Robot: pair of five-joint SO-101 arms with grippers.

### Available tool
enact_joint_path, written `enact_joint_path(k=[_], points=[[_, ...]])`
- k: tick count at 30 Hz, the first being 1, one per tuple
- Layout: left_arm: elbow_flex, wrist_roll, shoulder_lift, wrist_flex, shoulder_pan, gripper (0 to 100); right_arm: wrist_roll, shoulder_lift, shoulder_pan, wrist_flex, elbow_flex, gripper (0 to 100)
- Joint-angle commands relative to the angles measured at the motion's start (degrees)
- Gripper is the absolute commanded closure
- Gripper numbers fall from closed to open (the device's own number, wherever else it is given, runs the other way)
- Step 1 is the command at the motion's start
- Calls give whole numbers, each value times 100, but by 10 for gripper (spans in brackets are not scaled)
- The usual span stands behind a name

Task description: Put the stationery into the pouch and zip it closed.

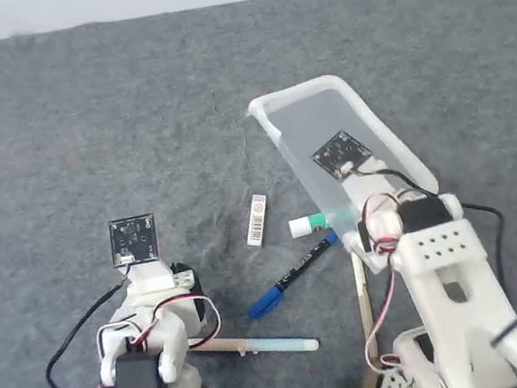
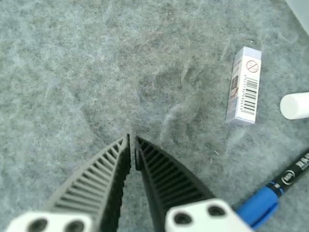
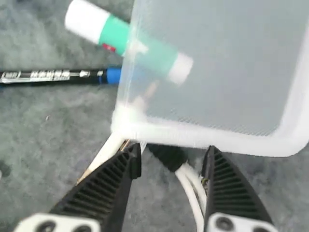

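The right hand (image 3: 171, 157) sits spread open at the near rim of the translucent pouch (image 1: 315, 116) on the grey worktop (image 1: 80, 124), a green glue stick (image 3: 128, 41) lying across its edge, while the left hand (image 2: 131, 141) rests clenched and empty near the small barcoded box (image 2: 245, 86) and blue marker (image 1: 287, 280). Loading looks barely begun; next, one hand likely must hold the mouth open while the other lifts a loose item

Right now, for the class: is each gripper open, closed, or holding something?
Left gripper: jaws closed, empty.
Right gripper: jaws open, at the edge of the pouch.
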Motion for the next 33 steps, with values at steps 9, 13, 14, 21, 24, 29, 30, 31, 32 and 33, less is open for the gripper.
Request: enact_joint_path(k=[9, 13, 14, 21, 24, 29, 30, 31, 32, 33], points=[[-75, -18, -88, 18, 9, 988, -273, 1244, -40, -2879, -123, 797], [-75, -18, -88, 18, 9, 988, -273, 1481, -40, -3459, -466, 797], [-75, -18, -88, 18, 9, 988, -273, 1578, -40, -3512, -589, 797], [-75, -18, -88, 18, 9, 988, -580, 2703, 233, -3512, -1644, 797], [-75, -18, -88, 18, 9, 988, -949, 3187, 541, -3495, -2215, 797], [-75, -18, -88, 18, 9, 988, -1073, 3371, 778, -3495, -2646, 797], [-75, -18, -88, 18, 9, 988, -1073, 3292, 778, -3495, -2646, 797], [-75, -18, -88, 18, 9, 988, -1073, 3178, 778, -3495, -2646, 797], [-75, -18, -88, 18, 9, 988, -1081, 3046, 778, -3486, -2646, 797], [-75, -18, -88, 18, 9, 988, -1081, 2914, 778, -3468, -2646, 796]])
